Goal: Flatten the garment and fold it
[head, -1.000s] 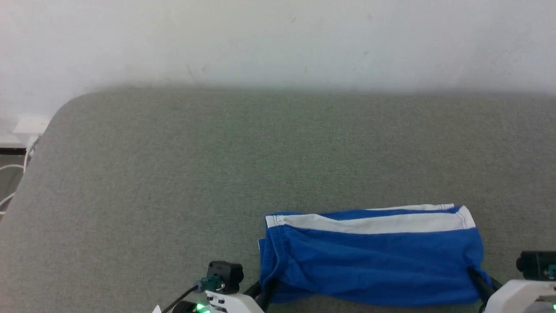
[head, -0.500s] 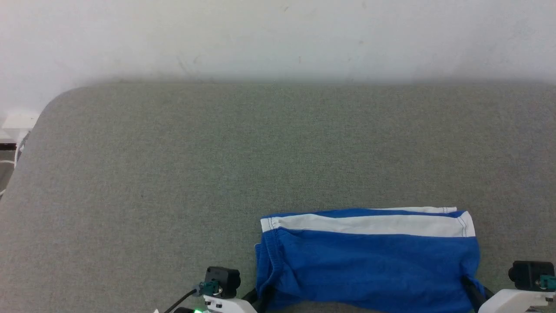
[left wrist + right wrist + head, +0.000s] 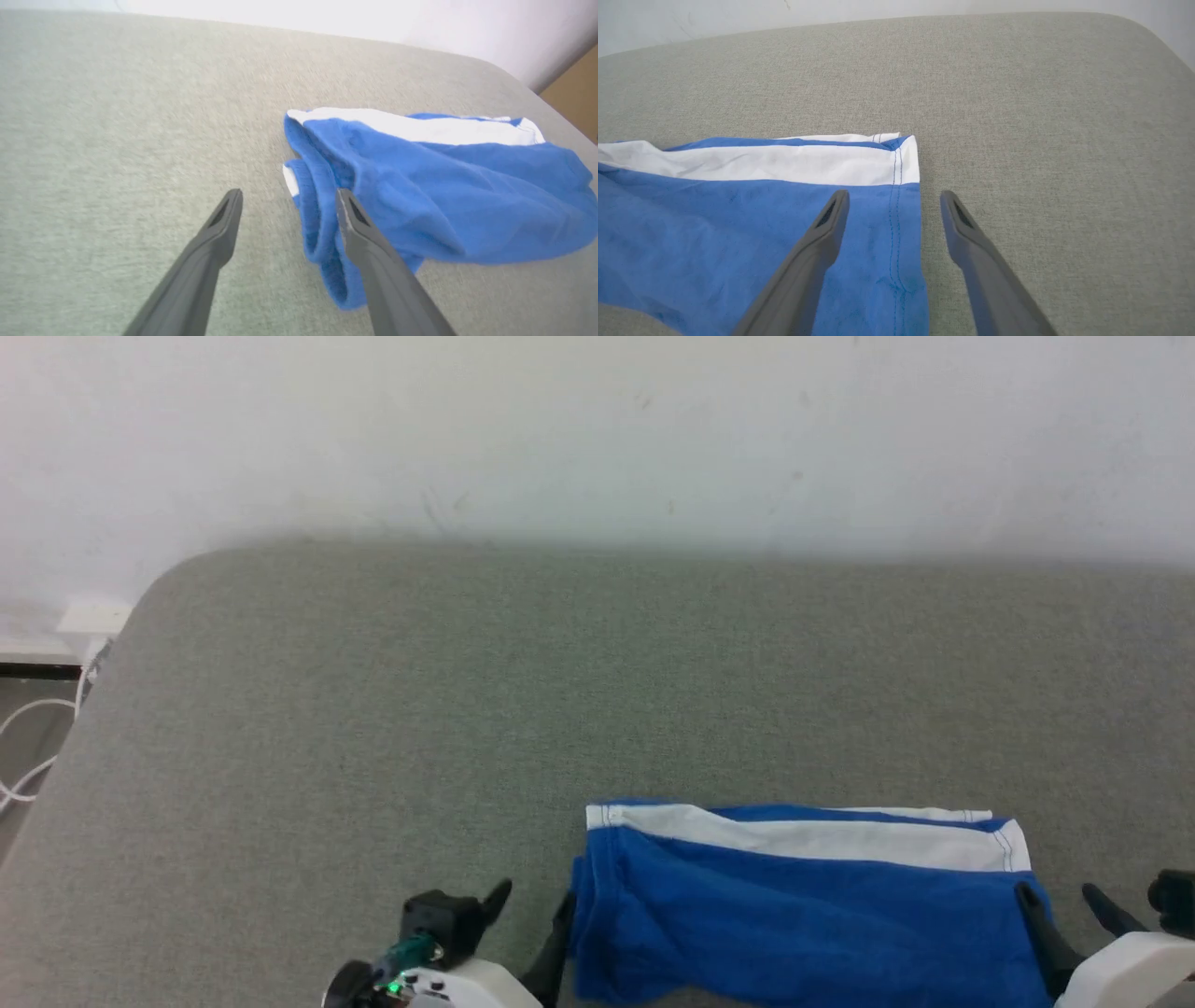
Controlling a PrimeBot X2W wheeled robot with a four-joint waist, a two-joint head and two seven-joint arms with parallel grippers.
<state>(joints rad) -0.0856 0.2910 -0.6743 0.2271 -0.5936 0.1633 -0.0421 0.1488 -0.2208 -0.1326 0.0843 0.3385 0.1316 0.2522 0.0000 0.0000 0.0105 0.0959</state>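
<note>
Left claw (image 3: 288,192) spread wide at waistband end of blue shorts (image 3: 448,196)

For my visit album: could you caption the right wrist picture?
The open right hand straddles the stitched hem of soft royal-blue, white-striped shorts lying on a grey fabric surface.

Grey-green fabric-covered worktop (image 3: 467,709), rounded at far corners. Lying directly on it, near front edge and right of centre: royal-blue soft-fabric shorts (image 3: 803,933), layered, white stripe along far side.
</note>
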